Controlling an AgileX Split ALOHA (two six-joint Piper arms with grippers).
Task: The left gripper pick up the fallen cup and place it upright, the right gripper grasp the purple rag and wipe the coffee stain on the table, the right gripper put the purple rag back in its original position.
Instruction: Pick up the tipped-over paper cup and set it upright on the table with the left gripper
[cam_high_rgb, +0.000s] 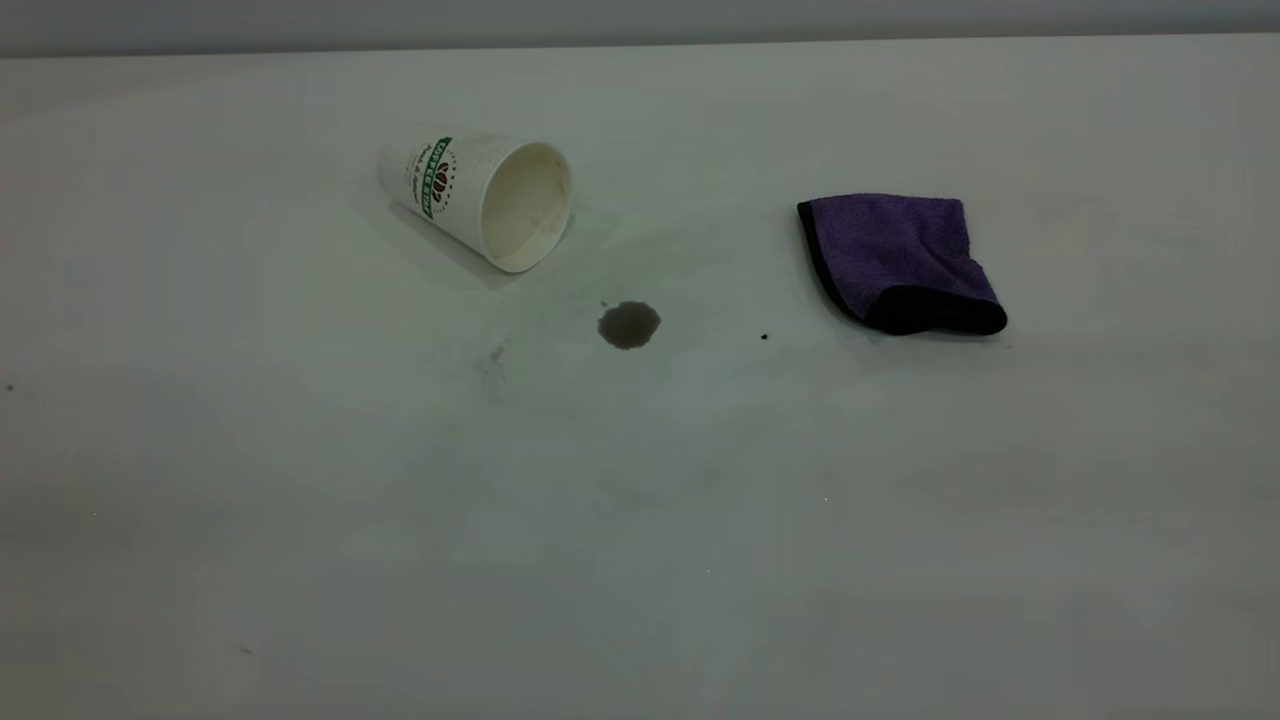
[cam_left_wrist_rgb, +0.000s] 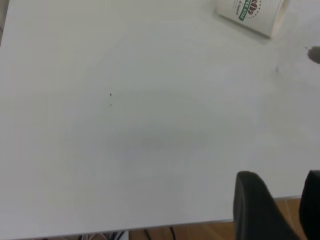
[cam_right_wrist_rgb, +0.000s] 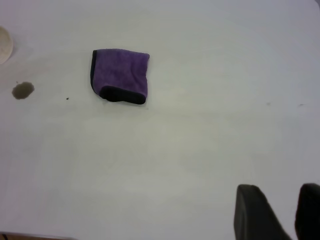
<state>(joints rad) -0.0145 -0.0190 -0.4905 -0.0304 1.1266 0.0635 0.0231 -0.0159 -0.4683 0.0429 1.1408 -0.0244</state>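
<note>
The fallen cup lies on its side at the table's far left-centre, mouth toward the stain; it also shows in the left wrist view. The coffee stain is a small grey-brown mark in front of the cup, also in the right wrist view. The purple rag lies folded to the right, also in the right wrist view. My left gripper hangs open and empty over the table's near edge, far from the cup. My right gripper is open and empty, well away from the rag. Neither gripper shows in the exterior view.
The white table fills the view. A tiny black speck lies between stain and rag. A faint smudge lies left of the stain. The table's edge and wooden floor show under the left gripper.
</note>
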